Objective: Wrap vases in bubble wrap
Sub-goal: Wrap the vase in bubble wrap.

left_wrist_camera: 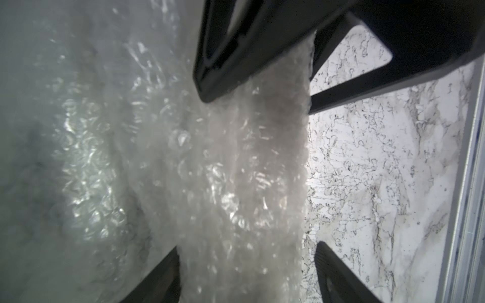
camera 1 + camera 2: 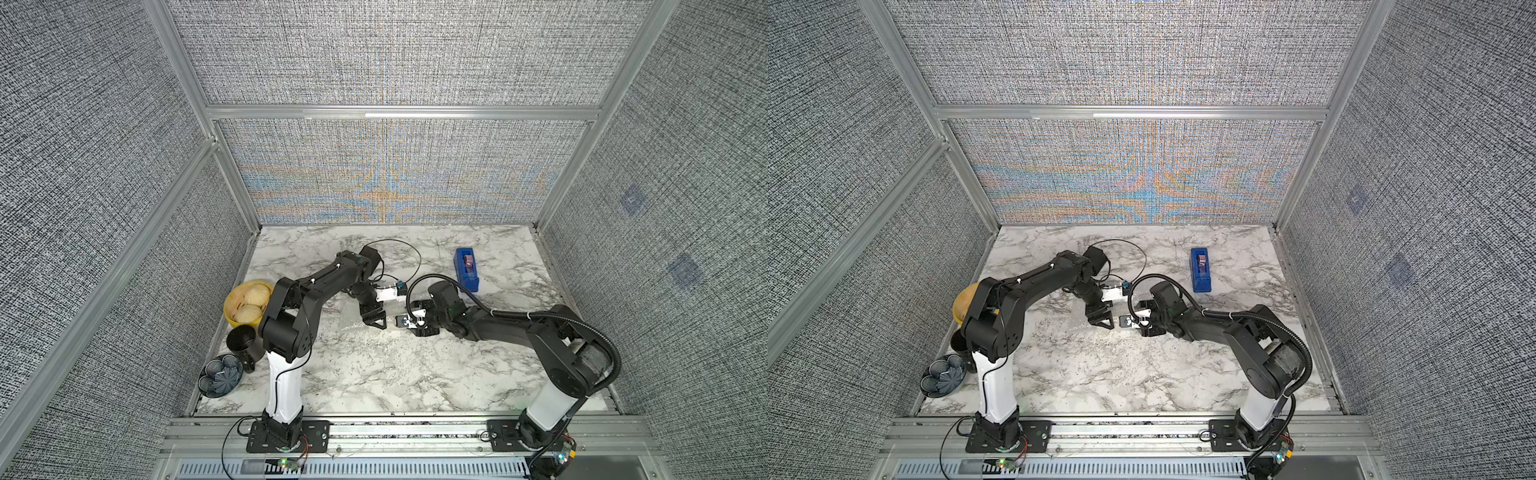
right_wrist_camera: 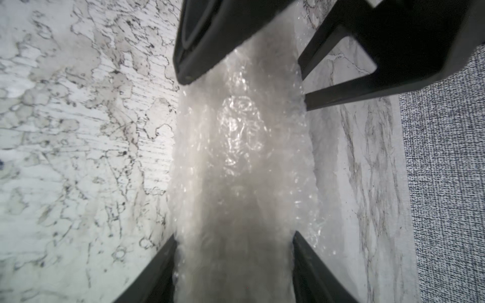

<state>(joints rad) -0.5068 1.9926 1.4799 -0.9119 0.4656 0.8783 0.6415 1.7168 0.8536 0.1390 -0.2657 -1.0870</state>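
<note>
Seemingly the wrap [image 3: 236, 157] lay rolled — no vase showed. Right jaws pinched it; left jaws straddled it loosely. Sealing probably remained.

Grey woven fabric panels form the back wall [image 2: 395, 54] and both side walls [image 2: 83, 166] of the booth, held in a frame of silver aluminium bars [image 2: 399, 112]. The lower back panel [image 2: 390, 187] shimmers with orange and blue moiré bands. A white tabletop with grey marble veining [image 2: 374, 374] fills the floor of the booth, edged in front by a slotted aluminium rail [image 2: 415, 432]. The light is even and soft.
</note>
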